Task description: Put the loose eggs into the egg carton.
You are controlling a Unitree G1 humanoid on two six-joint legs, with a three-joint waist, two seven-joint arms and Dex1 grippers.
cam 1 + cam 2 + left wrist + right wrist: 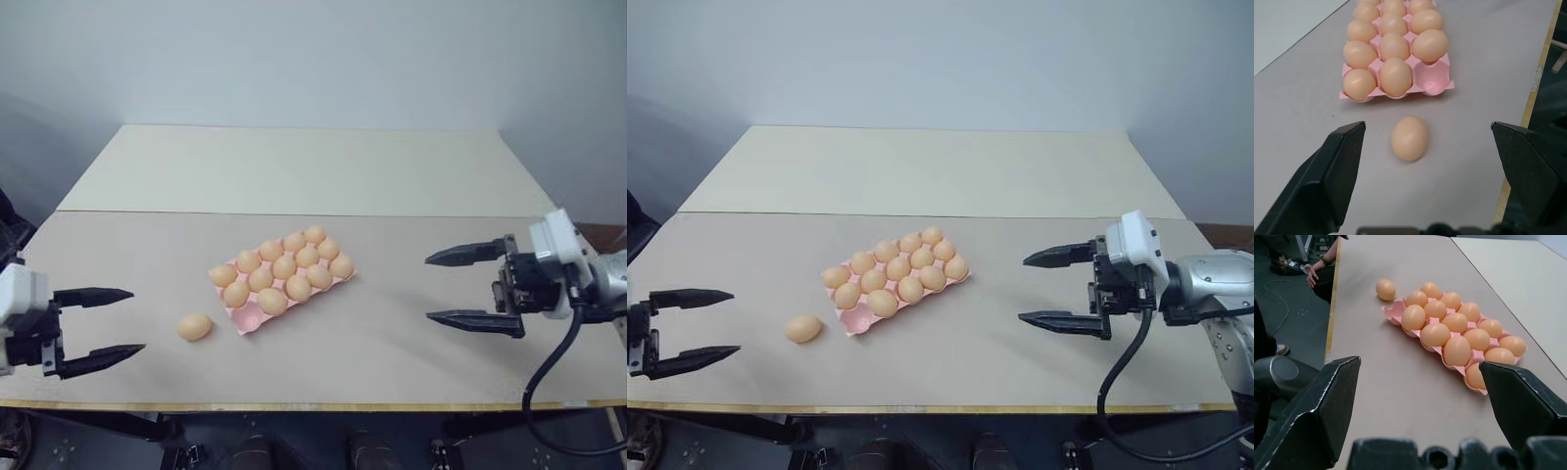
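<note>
egg carton point(282, 278): pink moulded tray, lidless, lying at an angle near the middle of the bench point(392, 333). fourteen cups filled with tan eggs; one corner cup, the one nearest the left arm, stands empty point(1431, 81), likely reserved for the last egg.

loose egg point(195, 327): one, lying on its side on the bare bench just beside the carton's empty corner, not touching it. it lies between the carton and the left hand, so the left arm seems the natural one to fetch it.

left hand point(103, 328): released, fingers spread wide, grasping nothing; held above the left part of the bench, well apart from the egg and aimed toward it and the empty cup.

right hand point(470, 289): released, fingers wide, grasping nothing; parked well to the right of the carton, pointing toward it, apparently kept out of the way.

hard to make out: the left arm is cut off at the frame edge in the head views. in the right wrist view a person's hand point(1313, 275) shows past the bench edge, the rest cropped.
</note>
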